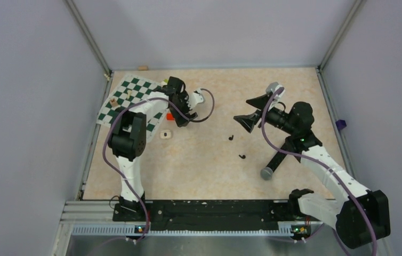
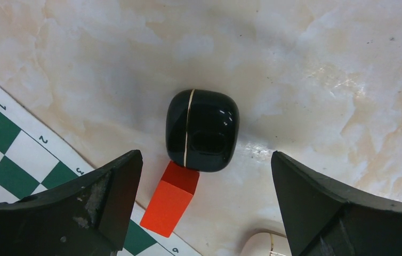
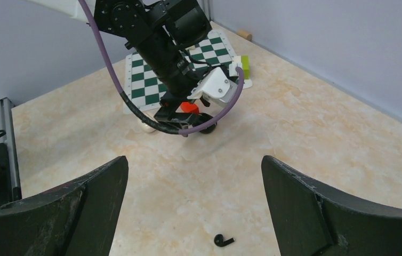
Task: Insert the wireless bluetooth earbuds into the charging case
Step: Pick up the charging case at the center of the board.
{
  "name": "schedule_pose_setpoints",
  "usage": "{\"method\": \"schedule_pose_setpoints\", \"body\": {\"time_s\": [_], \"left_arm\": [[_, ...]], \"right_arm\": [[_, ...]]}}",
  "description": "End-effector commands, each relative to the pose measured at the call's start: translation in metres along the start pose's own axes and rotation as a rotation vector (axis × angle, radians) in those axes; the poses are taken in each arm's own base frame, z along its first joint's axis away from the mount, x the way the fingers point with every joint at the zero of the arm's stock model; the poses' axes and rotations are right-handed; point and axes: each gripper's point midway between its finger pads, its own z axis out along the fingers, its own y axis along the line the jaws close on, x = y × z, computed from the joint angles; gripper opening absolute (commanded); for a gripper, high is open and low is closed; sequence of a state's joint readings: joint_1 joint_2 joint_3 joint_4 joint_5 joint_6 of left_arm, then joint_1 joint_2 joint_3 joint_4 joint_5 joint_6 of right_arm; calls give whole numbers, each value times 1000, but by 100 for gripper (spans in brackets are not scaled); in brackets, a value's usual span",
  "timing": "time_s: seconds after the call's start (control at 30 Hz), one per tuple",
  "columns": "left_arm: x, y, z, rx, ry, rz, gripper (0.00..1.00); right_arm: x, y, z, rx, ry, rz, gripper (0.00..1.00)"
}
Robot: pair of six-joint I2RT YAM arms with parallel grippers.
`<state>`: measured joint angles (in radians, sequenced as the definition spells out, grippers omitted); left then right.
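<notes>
The charging case (image 2: pixel 202 130) is a glossy black rounded case lying shut on the table, with a thin pale seam down it. My left gripper (image 2: pixel 205 165) is open and hovers over it, one jaw on each side, not touching. In the top view the left gripper (image 1: pixel 182 118) hides the case. Two tiny black earbuds (image 1: pixel 231 137) (image 1: pixel 242 157) lie apart on the table's middle. My right gripper (image 1: pixel 250 112) is open and empty, above and beyond them. One earbud (image 3: pixel 223 241) shows low in the right wrist view, between the open right gripper's (image 3: pixel 194 165) jaws.
An orange-red block (image 2: pixel 169 200) touches the case's left side and overlaps the chessboard mat (image 2: pixel 7 154). A cream-white round object (image 1: pixel 165 134) lies beside the left gripper. A black microphone (image 1: pixel 273 162) with a grey head lies under the right arm. Small pieces stand on the mat (image 1: pixel 129 98).
</notes>
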<state>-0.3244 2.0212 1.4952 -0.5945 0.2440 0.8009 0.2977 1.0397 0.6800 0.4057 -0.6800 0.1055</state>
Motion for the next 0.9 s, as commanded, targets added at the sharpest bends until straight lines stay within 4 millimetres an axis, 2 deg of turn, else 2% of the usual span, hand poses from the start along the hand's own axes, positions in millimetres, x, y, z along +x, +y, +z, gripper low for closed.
{"method": "schedule_pose_setpoints", "body": {"time_s": [0.0, 0.23, 0.33, 0.37, 0.47, 0.53, 0.57, 0.67, 0.73, 0.77, 0.87], "left_arm": [[-5, 10, 2, 8, 1, 34, 95], [5, 9, 16, 60, 47, 36, 88], [8, 5, 19, 99, 59, 36, 82], [7, 3, 19, 112, 61, 36, 77], [4, -3, 16, 154, 53, 27, 51], [-1, -7, 12, 174, 30, 22, 39], [-7, -12, 7, 191, 3, 25, 33], [-24, -26, -13, 245, -76, 26, 27], [-39, -36, -32, 262, -153, 31, 26], [-51, -40, -49, 250, -204, 50, 26], [-69, -61, -75, 203, -307, 141, 25]], "right_arm": [[-9, -1, 1, -15, -33, -34, 93], [-8, -2, 2, -17, -29, -31, 93], [-7, -1, 2, -23, -27, -33, 93], [-6, 0, 3, -32, -25, -33, 93], [-3, 6, 4, -73, -16, -31, 91], [-1, 8, 5, -88, -7, -22, 89], [2, 7, 6, -90, -1, -15, 88], [10, 3, 9, -82, 18, 6, 86], [17, 0, 12, -78, 37, 49, 86], [21, 0, 14, -81, 48, 78, 86], [34, 2, 20, -116, 87, 173, 86]]}}
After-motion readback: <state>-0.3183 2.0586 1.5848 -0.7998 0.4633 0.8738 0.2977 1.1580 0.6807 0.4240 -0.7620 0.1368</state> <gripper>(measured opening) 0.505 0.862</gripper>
